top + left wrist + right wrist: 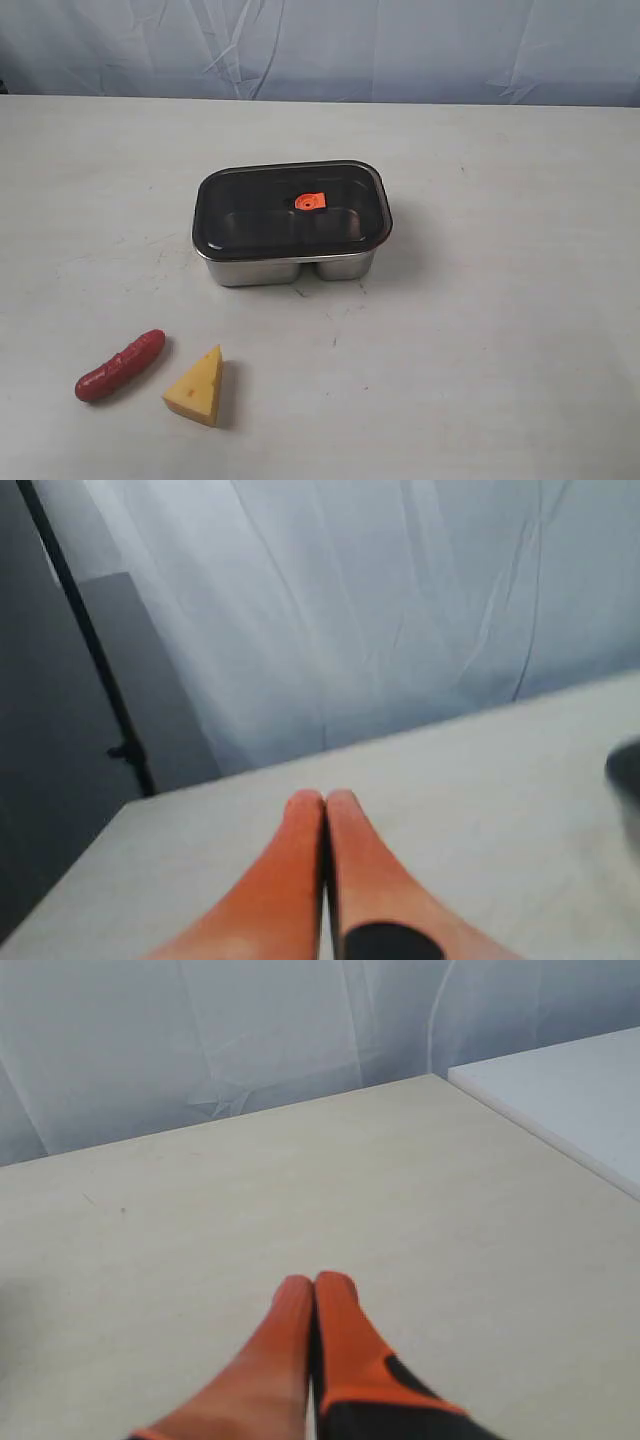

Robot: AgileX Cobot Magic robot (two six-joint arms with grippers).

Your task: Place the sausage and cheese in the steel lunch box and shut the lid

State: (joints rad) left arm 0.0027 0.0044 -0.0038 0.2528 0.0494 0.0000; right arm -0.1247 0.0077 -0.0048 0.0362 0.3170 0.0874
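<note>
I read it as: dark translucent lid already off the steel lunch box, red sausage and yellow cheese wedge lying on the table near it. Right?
Not quite. The exterior view shows the dark translucent plastic lid sitting on the shiny rectangular steel lunch box, not off it. The red ridged toy sausage and the yellow cheese wedge do lie on the table near it.

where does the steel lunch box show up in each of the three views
exterior view: the steel lunch box sits mid-table, with the lid on it.
left wrist view: only a dark blur at the frame edge, possibly the box, but too blurred to tell.
right wrist view: only a dark sliver of it at the left edge.
shared landmark: the pale table meeting the wrinkled bluish backdrop.
</note>
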